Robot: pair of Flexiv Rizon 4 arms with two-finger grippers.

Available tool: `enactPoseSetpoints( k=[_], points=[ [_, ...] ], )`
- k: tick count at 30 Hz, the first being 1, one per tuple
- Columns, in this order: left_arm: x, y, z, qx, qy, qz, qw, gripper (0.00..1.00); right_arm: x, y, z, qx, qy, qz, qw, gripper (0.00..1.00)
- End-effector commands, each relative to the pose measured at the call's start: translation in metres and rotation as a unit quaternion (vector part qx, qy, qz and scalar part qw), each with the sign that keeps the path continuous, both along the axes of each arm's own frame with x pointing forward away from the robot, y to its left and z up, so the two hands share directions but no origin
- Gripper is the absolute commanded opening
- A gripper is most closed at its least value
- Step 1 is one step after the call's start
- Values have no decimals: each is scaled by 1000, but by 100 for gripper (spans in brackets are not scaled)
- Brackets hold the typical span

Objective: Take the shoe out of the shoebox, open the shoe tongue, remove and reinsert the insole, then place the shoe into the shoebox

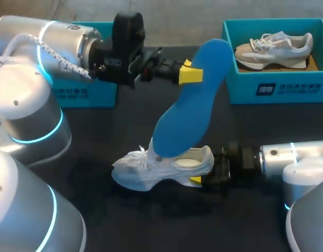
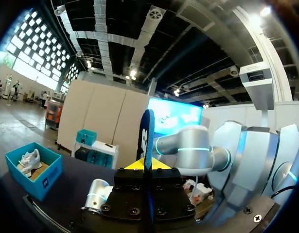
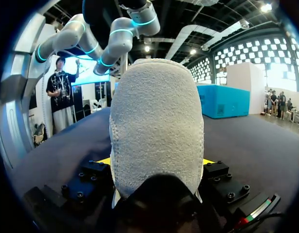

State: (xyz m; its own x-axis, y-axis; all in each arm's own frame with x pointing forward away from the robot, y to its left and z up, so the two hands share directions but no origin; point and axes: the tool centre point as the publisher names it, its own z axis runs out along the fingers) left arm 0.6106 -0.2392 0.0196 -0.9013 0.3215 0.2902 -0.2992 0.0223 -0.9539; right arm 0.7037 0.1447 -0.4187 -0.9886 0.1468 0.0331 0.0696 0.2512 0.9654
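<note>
Two hands busy, and you're on the insole step.
Your left hand (image 1: 190,74) pinches the blue insole (image 1: 190,113) by one end, its other end in the air above the white shoe (image 1: 150,170) on the desk (image 1: 98,136). Your right hand (image 1: 202,176) clamps the shoe's heel. Next, I'd say: feed the insole down toward the toe, then on to the shoebox (image 1: 277,89).

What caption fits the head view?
Left gripper holds a blue insole in the air above the white shoe in the right gripper.
</note>
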Motion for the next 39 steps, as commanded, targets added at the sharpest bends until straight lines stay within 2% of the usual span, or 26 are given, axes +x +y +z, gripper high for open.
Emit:
enactPoseSetpoints(
  k=[1, 12, 16, 20, 33, 39],
  points=[
    [-10, 9, 4, -4, 15, 22, 1000, 0, 0, 0, -2, -1, 0, 0, 1000, 0],
    [-16, 31, 33, 2, 53, 40, 998, 0, 0, 0, -2, -1, 0, 0, 1000, 0],
    [-20, 37, 37, -5, 72, 26, 997, 0, 0, 0, -2, -1, 0, 0, 1000, 0],
    [-16, 45, 40, -23, 110, 7, 994, 0, 0, 0, -2, -1, 0, 0, 1000, 0],
    [-16, 45, 40, -23, 110, 7, 994, 0, 0, 0, -2, -1, 0, 0, 1000, 0],
    [-31, 39, 47, -3, 112, 5, 994, 0, 0, 0, -2, -1, 0, 0, 1000, 0]
  ],
)
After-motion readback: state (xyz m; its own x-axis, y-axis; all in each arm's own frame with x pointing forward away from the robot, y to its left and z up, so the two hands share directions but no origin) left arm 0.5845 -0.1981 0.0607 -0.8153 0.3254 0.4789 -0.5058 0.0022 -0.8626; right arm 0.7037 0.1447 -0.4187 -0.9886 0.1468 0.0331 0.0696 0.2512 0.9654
